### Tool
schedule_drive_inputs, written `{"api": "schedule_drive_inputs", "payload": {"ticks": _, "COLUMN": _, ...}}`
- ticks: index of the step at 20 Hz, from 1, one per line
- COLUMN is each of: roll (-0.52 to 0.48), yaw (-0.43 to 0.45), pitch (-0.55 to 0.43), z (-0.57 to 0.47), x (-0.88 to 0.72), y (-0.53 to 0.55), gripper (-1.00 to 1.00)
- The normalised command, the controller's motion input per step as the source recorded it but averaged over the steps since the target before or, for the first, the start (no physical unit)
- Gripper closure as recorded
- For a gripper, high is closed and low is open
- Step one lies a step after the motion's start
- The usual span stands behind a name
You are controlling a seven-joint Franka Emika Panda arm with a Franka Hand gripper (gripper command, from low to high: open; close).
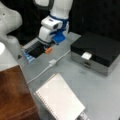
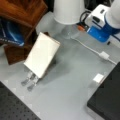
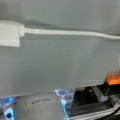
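Pincer [image 1: 48,48] high above the counter's far left edge in a front view, tucked under the white and blue wrist, right over a dark opening [image 1: 37,51] cut beside the counter [image 1: 95,85]. Open or closed: cannot tell, fingertips hidden behind the wrist housing. One small orange piece [image 1: 48,50] at the counter's edge, seen again in a front view [image 2: 80,27] and at the wrist view's right edge [image 3: 113,78]; held, merely touching or neither, not clear.

Just beside, toward a front view's bottom: one white cable [image 1: 41,72] running across the grey counter, with one white plug block [image 1: 52,62] midway along it; same cable [image 3: 70,32] and block [image 3: 9,33] across the wrist view's top.

Farther out: one spiral notebook [image 1: 60,100], propped up at a slant, shown in both front views [image 2: 41,55]. One black box with a metal front [image 1: 96,51] toward a front view's right, carrying one small white tag [image 1: 86,55] at its front edge. One brown wooden block [image 1: 15,95] at a front view's bottom left. One white cylinder [image 2: 68,11] at a front view's top, near the arm.
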Motion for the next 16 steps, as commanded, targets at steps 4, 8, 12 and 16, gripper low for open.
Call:
{"api": "schedule_drive_inputs", "payload": {"ticks": 4, "roll": 0.43, "yaw": 0.076, "pitch": -0.444, "z": -0.23, "x": -0.75, "y": -0.13, "gripper": -1.0}}
{"api": "schedule_drive_inputs", "payload": {"ticks": 8, "roll": 0.358, "yaw": 0.103, "pitch": -0.342, "z": -0.2, "x": -0.45, "y": -0.06, "gripper": -1.0}}
{"api": "schedule_drive_inputs", "payload": {"ticks": 12, "roll": 0.262, "yaw": 0.098, "pitch": -0.241, "z": -0.14, "x": -0.14, "y": 0.01, "gripper": -1.0}}
{"api": "schedule_drive_inputs", "payload": {"ticks": 16, "roll": 0.197, "yaw": 0.091, "pitch": -0.134, "z": -0.13, "x": 0.03, "y": 0.07, "gripper": -1.0}}
